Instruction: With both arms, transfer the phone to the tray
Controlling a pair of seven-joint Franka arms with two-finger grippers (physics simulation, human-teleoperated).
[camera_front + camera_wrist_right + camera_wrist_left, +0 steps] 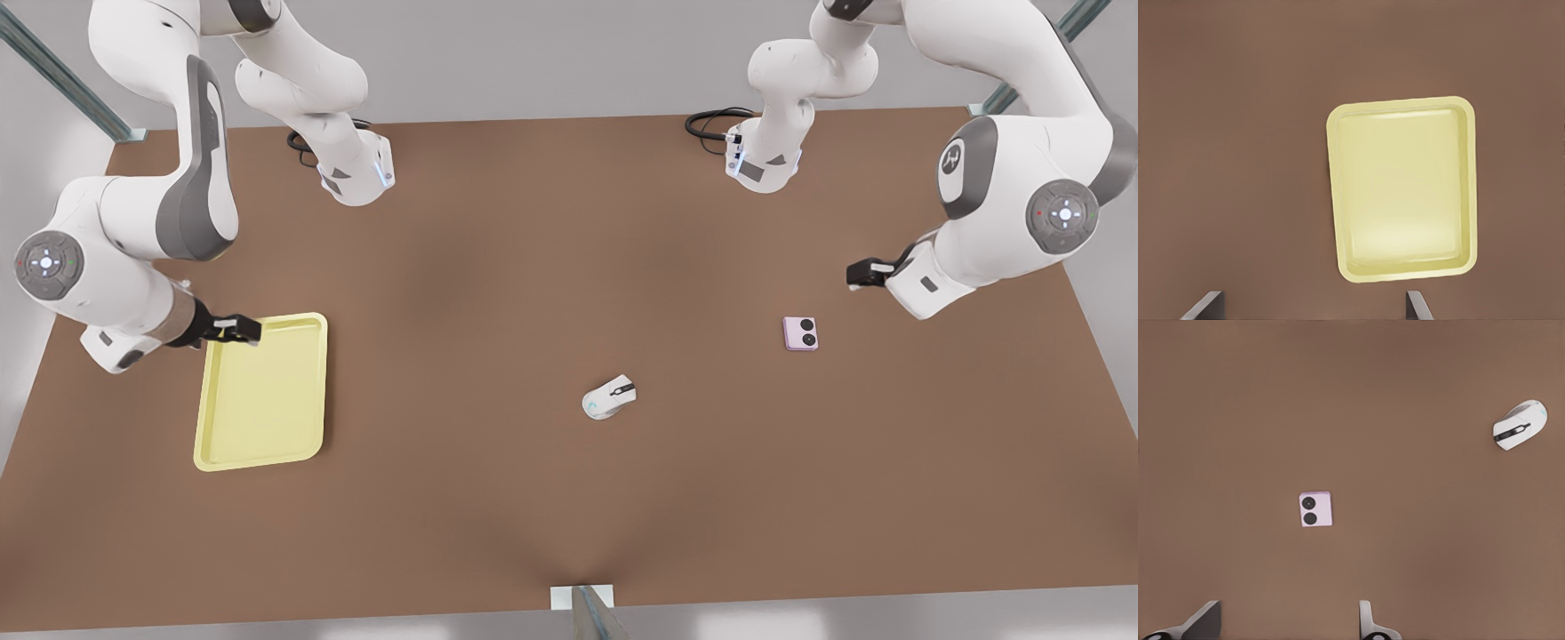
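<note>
The pale pink phone (pixel 800 333) (pixel 1315 509) lies flat on the brown table at the front view's right, its two black circles facing up. My left gripper (pixel 858 276) (pixel 1288 617) hovers open a short way behind and to the right of it, with nothing between its fingers. At the front view's left lies the pale yellow tray (pixel 262 400) (pixel 1401 193), with nothing in it. My right gripper (pixel 240 329) (pixel 1311 303) hangs open above the tray's far left corner, holding nothing.
A white computer mouse (pixel 609 397) (pixel 1519 425) rests near the table's middle, between phone and tray. The two arm bases (pixel 356 173) (pixel 763 164) stand at the back edge, each with a black cable (pixel 711 120) beside it.
</note>
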